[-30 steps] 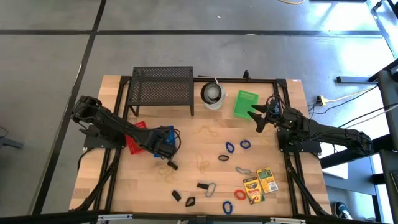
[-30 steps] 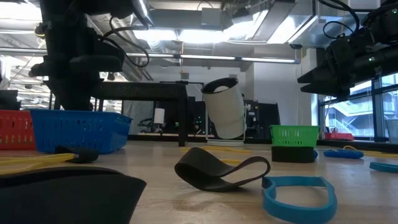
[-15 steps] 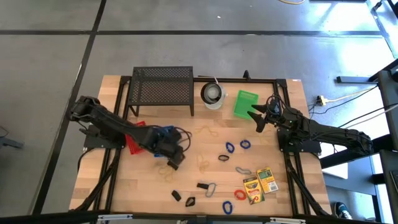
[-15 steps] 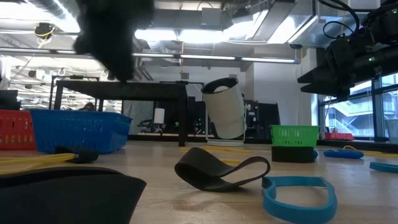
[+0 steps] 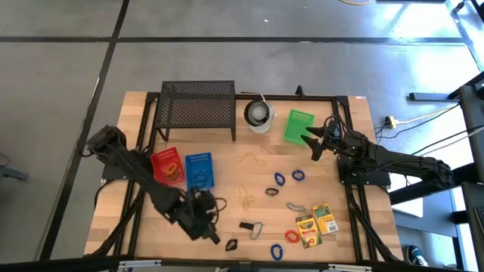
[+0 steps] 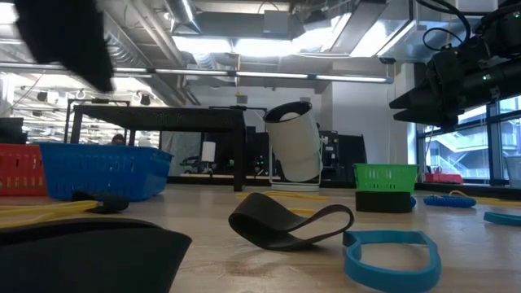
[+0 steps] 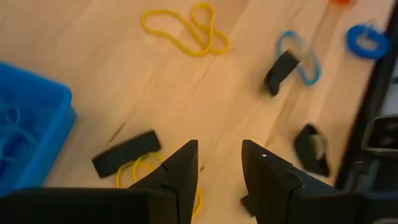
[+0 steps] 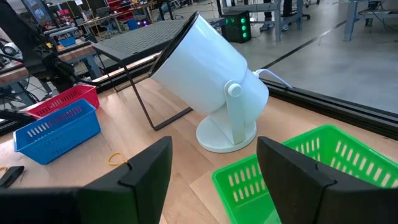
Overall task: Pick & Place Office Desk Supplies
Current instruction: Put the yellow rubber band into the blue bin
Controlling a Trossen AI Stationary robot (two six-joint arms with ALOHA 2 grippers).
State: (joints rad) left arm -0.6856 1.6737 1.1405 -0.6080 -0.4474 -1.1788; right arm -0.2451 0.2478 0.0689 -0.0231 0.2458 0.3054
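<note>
Wooden surface (image 5: 227, 177) carries scattered rubber bands (image 5: 246, 198), black binder clips (image 5: 215, 237) and two crayon boxes (image 5: 316, 224), mostly on its right and near half. Left pincer (image 5: 206, 228) hangs low over the near-left clips, fingers slightly parted and holding nothing. Right pincer (image 5: 311, 142) waits spread wide beside the green basket (image 5: 299, 124), gripping nothing.

Wooden table (image 5: 227, 181) with scattered rubber bands (image 5: 280, 179)
</note>
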